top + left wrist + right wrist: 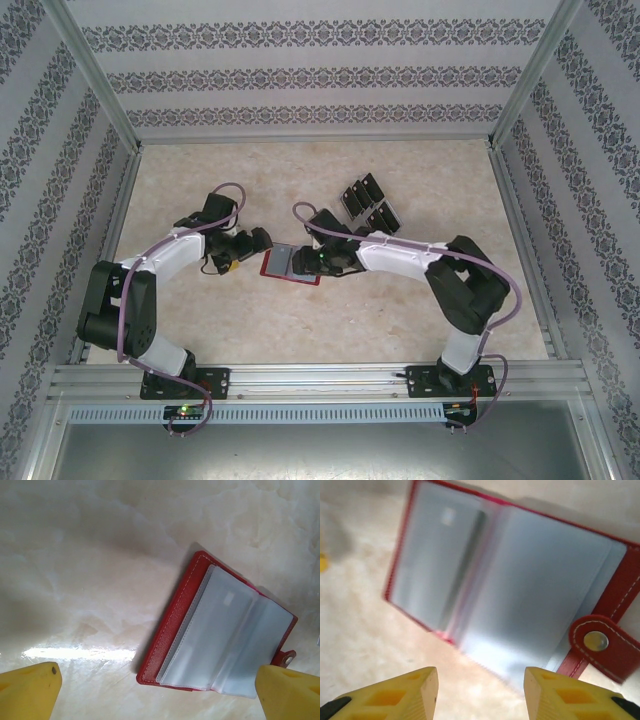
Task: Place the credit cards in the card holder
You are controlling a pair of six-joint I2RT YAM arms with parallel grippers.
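Starting left: left claw (258, 242) spread as wide as it goes, empty, hanging just off the left end of the holder (285, 265). Nothing to grab there, so probably on standby, or ready to pin the thing down.

Middle of the counter (220, 330), a touch toward the near edge: holder lying flat and open, clear sleeves (225, 630) up, long axis roughly left-right between the two claws, slightly skewed. Snap tab (600, 642) poking out at the right-hand end. Can't tell whether any sleeve is loaded already, too hazy.

Then right claw (312, 258): about half spread, nothing between the fingers, tilted down close over the holder's right end.

Further right and toward the back edge: cards (366, 204), several black ones in a tight bunch, well apart from the holder and sitting beyond the right forearm. Hard to say whether flat on the counter or propped on something. Clearly the right arm's job, way out of easy range for the left.

Key bit for the next move, just guessing: swing the right claw back and to the right, away from the holder, to reach the bunch. Plenty of bare counter around it, side walls well off. Thin stuff, so a fiddly pinch either way, probably.
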